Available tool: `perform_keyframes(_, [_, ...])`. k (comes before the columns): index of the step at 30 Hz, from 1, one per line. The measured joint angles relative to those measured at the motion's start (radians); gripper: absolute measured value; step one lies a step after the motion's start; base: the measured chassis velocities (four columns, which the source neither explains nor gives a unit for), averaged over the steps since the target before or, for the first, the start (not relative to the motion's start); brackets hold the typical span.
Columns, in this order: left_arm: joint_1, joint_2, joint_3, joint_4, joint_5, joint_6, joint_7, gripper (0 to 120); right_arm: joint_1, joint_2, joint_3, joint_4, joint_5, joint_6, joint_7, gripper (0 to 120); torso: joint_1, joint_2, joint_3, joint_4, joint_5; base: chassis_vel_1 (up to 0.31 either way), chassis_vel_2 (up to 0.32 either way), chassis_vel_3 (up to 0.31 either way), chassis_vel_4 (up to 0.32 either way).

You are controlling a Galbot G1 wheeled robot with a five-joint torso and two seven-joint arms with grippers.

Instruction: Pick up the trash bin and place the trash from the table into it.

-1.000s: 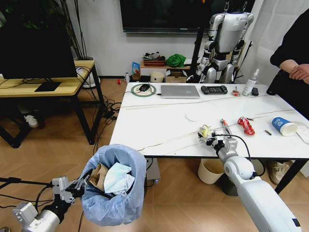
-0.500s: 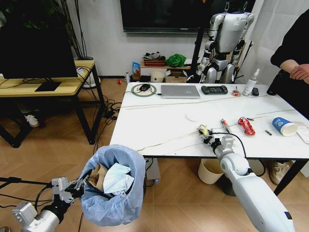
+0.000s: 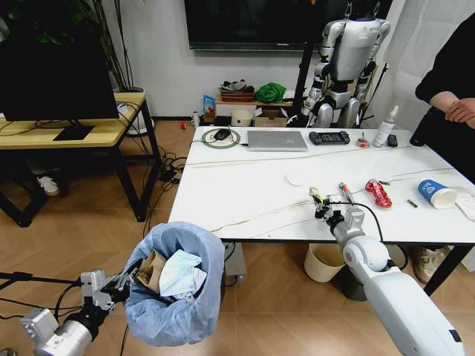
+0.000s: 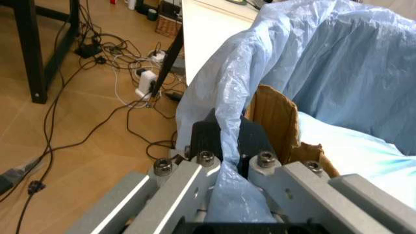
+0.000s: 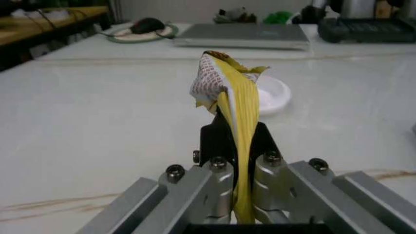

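The trash bin (image 3: 176, 285), lined with a crinkled light-blue bag, hangs low at the front left, below the table edge. My left gripper (image 3: 122, 285) is shut on its rim; in the left wrist view the fingers (image 4: 211, 141) pinch the bag and rim. Brown cardboard (image 4: 276, 117) and a white wrapper (image 3: 180, 271) lie inside. My right gripper (image 3: 320, 202) is shut on a yellow scrap (image 5: 227, 83) just above the white table (image 3: 245, 185). A white tube (image 3: 346, 193), a red wrapper (image 3: 379, 193) and a blue paper cup (image 3: 434, 193) lie on the table to its right.
A laptop (image 3: 277, 140), a game controller (image 3: 329, 137) and a spray bottle (image 3: 384, 127) sit along the table's far edge. A cream pail (image 3: 324, 263) stands under the table. The yellow-topped desk (image 3: 67, 133) is at the left. A person (image 3: 449, 81) stands at the far right.
My right gripper has risen slightly off the tabletop and shifted a little right, and has just shut on the yellow scrap. The left gripper and the bin have stayed put.
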Motion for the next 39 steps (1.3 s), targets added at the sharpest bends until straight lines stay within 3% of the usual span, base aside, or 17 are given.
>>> perform_keyframes(8, [-0.001,-0.005,0.008,-0.013,-0.001,0.007,-0.010,0,-0.064,-0.054,-0.119,0.223,0.071,0.064,-0.006,0,0.000,0.000,0.000,-0.0001,0.0000,0.000,0.000,0.000,0.000])
perform_keyframes(16, [0.004,-0.005,0.022,-0.016,0.015,0.011,-0.014,0,0.018,-0.094,-0.311,0.332,0.172,0.139,-0.062,0,0.000,0.000,0.000,0.0000,0.0000,0.000,0.000,0.000,0.000])
perform_keyframes(25, [0.009,-0.017,0.025,-0.028,0.024,0.016,-0.023,0,0.191,-0.116,-0.494,0.355,0.193,0.245,-0.212,0,0.000,0.000,0.000,0.0000,-0.0001,0.000,0.000,0.000,0.000])
perform_keyframes(32, [0.010,-0.020,0.023,-0.038,0.025,0.021,-0.034,0,0.322,-0.097,-0.654,0.347,0.182,0.252,-0.238,0,0.000,0.000,0.000,0.0001,-0.0003,0.000,0.000,0.000,0.000])
perform_keyframes(39, [0.003,-0.021,0.021,-0.043,0.019,0.024,-0.040,0,0.369,-0.099,-0.758,0.322,0.154,0.236,-0.287,0,0.000,0.000,0.000,-0.0002,-0.0001,0.000,0.000,0.000,0.000])
